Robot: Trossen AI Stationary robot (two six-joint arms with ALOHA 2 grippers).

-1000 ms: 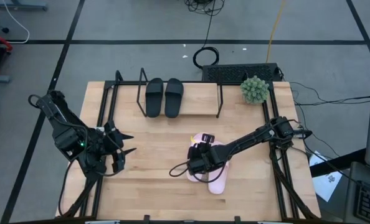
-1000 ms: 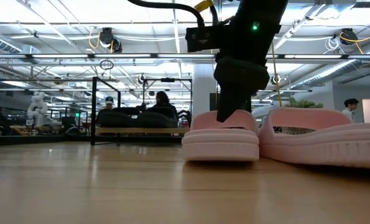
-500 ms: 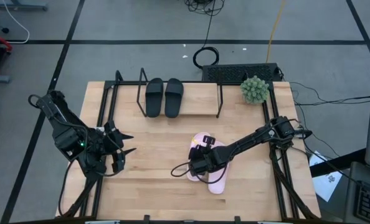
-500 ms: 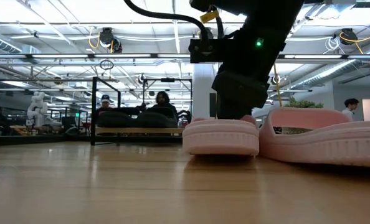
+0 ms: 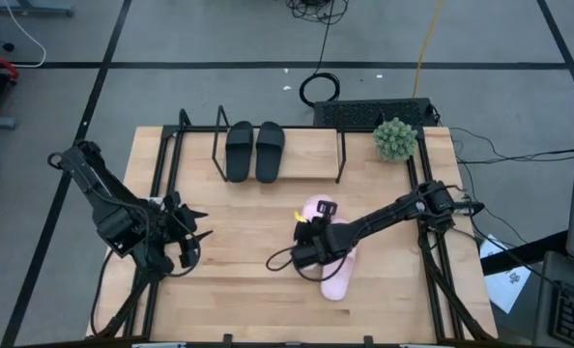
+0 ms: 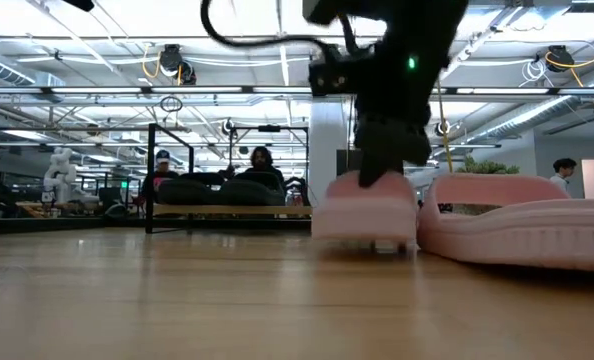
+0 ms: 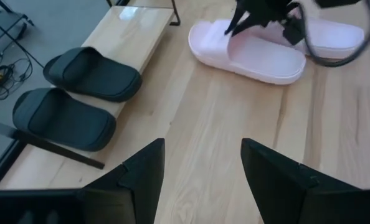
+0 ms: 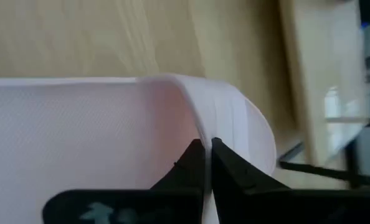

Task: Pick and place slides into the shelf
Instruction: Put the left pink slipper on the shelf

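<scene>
Right gripper (image 5: 309, 253) jaws pinched shut on pink slide's (image 5: 336, 277) edge, near the shelf (image 5: 306, 153); left gripper (image 5: 192, 238) spread, empty.

Bright, even overhead light on my feeds, with motion smear in the low view.

From above I see the counter (image 5: 239, 242) evenly lit, with only soft, short shadows under the arms and no harsh glare. In the low view the ceiling tube lights (image 6: 97, 92) glow white, the near wood is out of focus, and the lifted pink slide (image 6: 365, 208) is streaked with motion blur. My left wrist picture is clear, with a pale sheen on the shelf (image 7: 132, 34) board and its own fingers (image 7: 144, 177) soft and dark. The right wrist picture is blurred at close range, washed in pale pink.
</scene>
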